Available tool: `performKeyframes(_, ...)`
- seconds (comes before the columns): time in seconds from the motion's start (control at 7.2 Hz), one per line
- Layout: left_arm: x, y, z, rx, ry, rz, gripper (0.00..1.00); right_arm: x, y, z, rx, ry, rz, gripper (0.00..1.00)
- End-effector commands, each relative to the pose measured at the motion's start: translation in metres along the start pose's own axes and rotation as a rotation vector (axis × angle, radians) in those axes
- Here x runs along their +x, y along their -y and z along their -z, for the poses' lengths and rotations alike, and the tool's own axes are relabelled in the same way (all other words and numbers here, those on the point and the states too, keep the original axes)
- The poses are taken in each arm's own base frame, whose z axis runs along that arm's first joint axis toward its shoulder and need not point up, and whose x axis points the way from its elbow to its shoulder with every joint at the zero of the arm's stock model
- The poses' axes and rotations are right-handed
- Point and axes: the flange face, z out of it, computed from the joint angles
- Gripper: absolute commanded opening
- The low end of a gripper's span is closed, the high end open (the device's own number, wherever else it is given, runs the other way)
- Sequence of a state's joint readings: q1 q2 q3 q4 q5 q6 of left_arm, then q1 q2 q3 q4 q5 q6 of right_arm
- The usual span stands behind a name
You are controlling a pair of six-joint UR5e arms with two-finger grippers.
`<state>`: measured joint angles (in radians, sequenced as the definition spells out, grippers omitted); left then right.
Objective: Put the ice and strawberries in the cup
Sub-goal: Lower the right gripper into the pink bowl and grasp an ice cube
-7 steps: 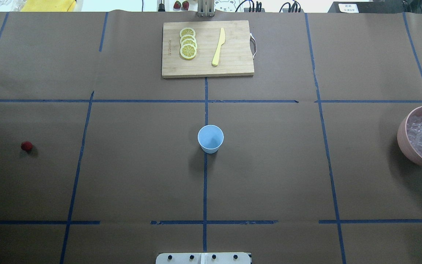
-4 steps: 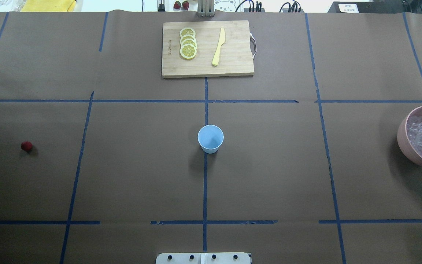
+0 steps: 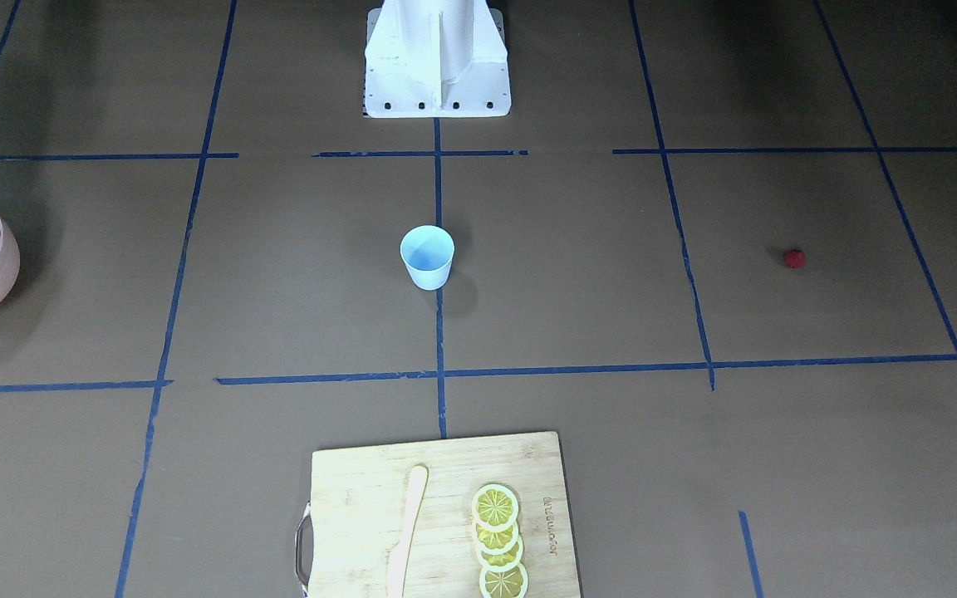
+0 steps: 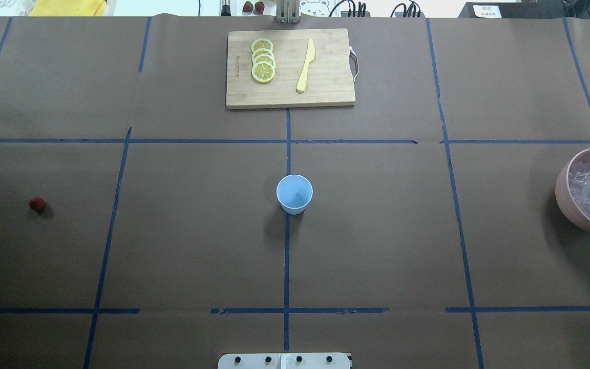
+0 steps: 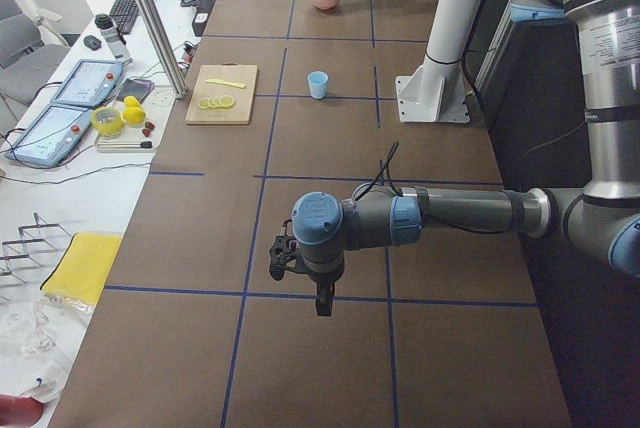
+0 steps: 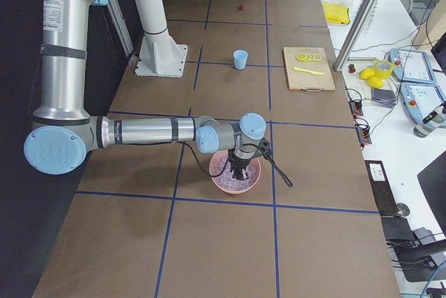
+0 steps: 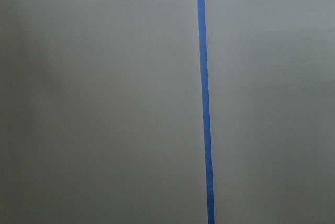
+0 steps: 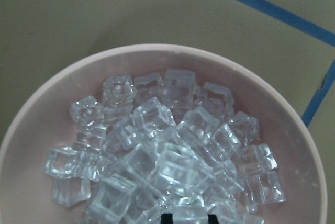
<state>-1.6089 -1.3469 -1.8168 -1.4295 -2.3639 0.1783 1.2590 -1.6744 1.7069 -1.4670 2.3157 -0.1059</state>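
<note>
Cup (image 4: 294, 193) light blue; strawberry (image 4: 37, 204) red; ice (image 8: 162, 150) clear; bowl (image 8: 167, 51) pink.

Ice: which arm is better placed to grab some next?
Right. The right gripper hangs over the ice in the pink bowl; the left gripper hangs far away over bare paper.

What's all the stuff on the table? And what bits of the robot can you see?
cup: one, light blue, upright in the middle of the table.
strawberry: one, red, alone on the robot's left side.
ice: a heap, clear, in the bowl.
bowl: one, pink, on the robot's right side.
cutting board: one, pale wood, far middle of the table.
lemon slices: four, yellow, overlapping in a row on the board.
knife: one, pale yellow, on the board beside the slices.
table: one, brown with blue tape lines.
left claw: one, black, over bare table.
right claw: one, black, down at the ice in the bowl.
</note>
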Motion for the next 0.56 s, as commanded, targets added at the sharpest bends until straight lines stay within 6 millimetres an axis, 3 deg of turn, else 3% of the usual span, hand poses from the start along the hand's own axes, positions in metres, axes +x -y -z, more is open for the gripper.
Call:
performKeyframes(0.0, 0.002, 0.0, 0.001, 0.001, 0.0, -0.002, 1.0, -0.008, -0.016, 0.033, 0.056, -0.012, -0.003, 0.0)
performKeyframes(0.42, 0.002, 0.0, 0.001, 0.001, -0.001, -0.002, 1.0, -0.029, -0.021, 0.057, 0.098, -0.009, -0.035, 0.0)
